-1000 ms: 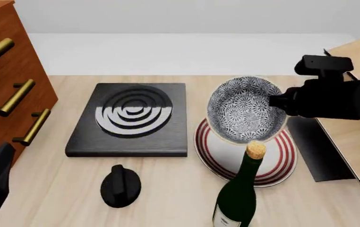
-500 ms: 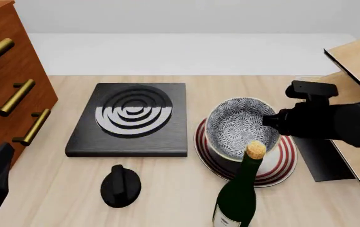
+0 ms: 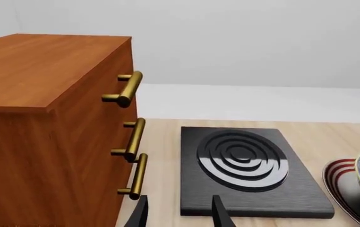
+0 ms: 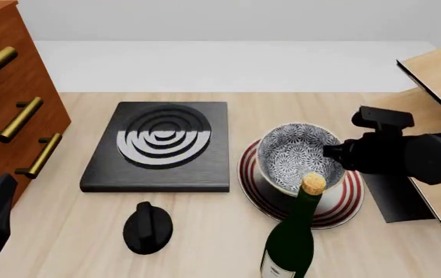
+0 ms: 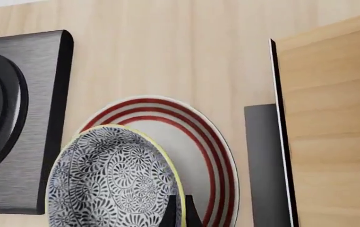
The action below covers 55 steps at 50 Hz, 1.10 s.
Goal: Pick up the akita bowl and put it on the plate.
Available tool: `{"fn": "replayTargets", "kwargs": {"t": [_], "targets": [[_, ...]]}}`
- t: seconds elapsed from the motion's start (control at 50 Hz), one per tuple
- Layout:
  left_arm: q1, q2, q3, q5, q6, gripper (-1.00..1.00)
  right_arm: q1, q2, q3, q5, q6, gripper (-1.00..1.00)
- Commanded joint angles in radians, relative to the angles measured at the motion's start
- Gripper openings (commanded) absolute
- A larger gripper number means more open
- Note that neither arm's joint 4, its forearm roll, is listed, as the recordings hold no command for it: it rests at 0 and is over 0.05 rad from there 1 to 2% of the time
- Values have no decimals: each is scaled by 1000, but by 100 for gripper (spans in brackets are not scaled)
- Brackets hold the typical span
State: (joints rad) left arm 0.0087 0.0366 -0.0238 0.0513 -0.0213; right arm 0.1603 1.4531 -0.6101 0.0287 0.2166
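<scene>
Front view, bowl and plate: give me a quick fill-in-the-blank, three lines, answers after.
1. The patterned bowl sits over the plate with ____ rings.
2. The right gripper grips the bowl's ____.
3. The cork-topped green ____ stands nearest the camera, in front of the plate.
4. Left of the plate lies the black stove slab, with a black ____ in front of it.

Answers: red; rim; bottle; knob

Bright even light, soft shadows, sharp renders
</scene>
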Motion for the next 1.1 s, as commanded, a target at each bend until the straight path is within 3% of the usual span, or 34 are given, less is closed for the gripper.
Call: {"fn": "replayTargets", "kwargs": {"t": [0.02, 0.12, 0.14, 0.7, 0.92, 0.98, 1.1], "targets": [[-1, 4, 2, -5, 0, 100, -13, 14, 8, -4, -33, -100], [-3, -1, 2, 1, 0, 100, -14, 11, 4, -1, -40, -100], [-3, 0, 2, 1, 0, 100, -18, 13, 1, -1, -44, 100], [-7, -4, -1, 8, -4, 100, -34, -143, -29, 94, -112, 100], [-5, 1, -5, 5, -6, 100, -1, -260, 55, 73, -108, 100], [-5, 1, -7, 6, -7, 100, -18, -314, 81, 51, -154, 100], [-1, 10, -10, 4, -10, 100, -25, -479, 176, -4, -90, 100]]}}
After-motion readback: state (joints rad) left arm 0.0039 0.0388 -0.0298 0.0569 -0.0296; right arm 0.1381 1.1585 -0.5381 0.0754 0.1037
